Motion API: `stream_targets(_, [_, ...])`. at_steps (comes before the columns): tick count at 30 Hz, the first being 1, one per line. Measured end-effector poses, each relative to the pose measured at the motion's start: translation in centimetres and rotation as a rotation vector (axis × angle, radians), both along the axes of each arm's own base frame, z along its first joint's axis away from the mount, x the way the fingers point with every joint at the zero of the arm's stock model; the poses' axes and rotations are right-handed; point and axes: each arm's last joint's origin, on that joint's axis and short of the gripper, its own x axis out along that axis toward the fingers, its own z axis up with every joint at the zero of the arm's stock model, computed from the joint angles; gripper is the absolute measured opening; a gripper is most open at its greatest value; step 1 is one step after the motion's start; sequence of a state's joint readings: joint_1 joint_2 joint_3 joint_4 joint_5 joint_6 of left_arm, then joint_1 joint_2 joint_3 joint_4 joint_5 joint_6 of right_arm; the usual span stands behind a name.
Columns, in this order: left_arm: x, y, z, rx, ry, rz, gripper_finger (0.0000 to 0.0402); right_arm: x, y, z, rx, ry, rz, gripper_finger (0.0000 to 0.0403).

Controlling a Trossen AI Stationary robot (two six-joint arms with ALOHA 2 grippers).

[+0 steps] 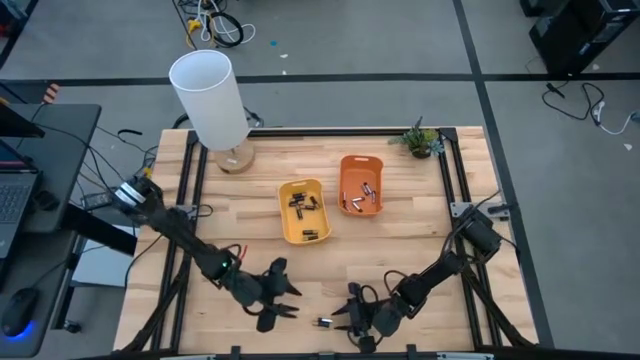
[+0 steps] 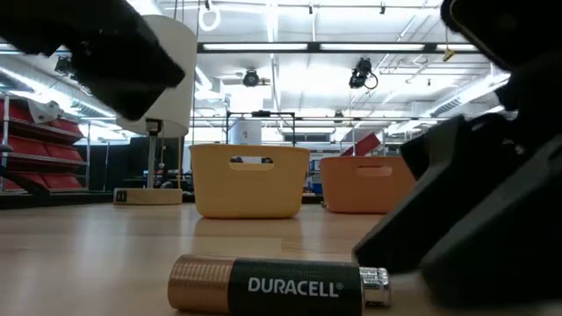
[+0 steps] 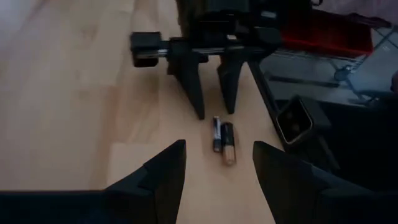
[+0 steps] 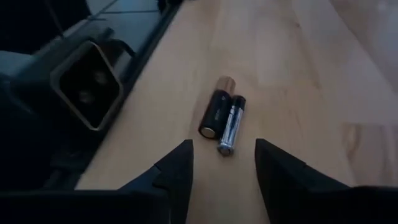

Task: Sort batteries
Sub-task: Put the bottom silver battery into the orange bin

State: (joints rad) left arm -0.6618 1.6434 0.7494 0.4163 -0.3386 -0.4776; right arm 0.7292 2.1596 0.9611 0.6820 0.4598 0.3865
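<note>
Lying at six o'clock on the desk (image 1: 400, 240), a DURACELL battery (image 2: 279, 283) touches a slimmer battery (image 4: 232, 123), between the left gripper (image 1: 290, 300) and right gripper (image 1: 345, 312), jaws wide.

The left arm reaches in from the table's left edge, bent low over the front of the table, its gripper (image 1: 283, 300) pointing toward the middle with fingers (image 3: 163, 174) spread apart. The right arm comes in from the right edge, mirrored, its gripper (image 1: 345, 318) facing the left one at close range, fingers (image 4: 177, 165) also parted. Neither holds anything.
</note>
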Motion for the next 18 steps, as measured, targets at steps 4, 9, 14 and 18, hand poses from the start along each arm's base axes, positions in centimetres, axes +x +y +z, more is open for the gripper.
stream_targets(4, [0.2,-0.7,-1.6,0.021,0.029,-0.015,0.0202,0.7,0.7,-0.6,-0.002,-0.011,-0.018,0.015])
stream_targets(9, [0.4,-1.2,-2.9,0.026,0.061,-0.048,0.0202,1.1,1.0,-0.8,-0.019,-0.005,-0.034,0.0123])
stream_targets(14, [0.7,-1.7,-4.9,0.042,0.101,-0.121,0.0202,1.2,1.0,-0.9,-0.045,0.006,-0.047,0.0055])
stream_targets(18, [1.1,-2.2,-5.8,0.01,0.067,-0.141,0.0202,1.2,0.8,-1.0,-0.055,0.017,-0.057,0.0007])
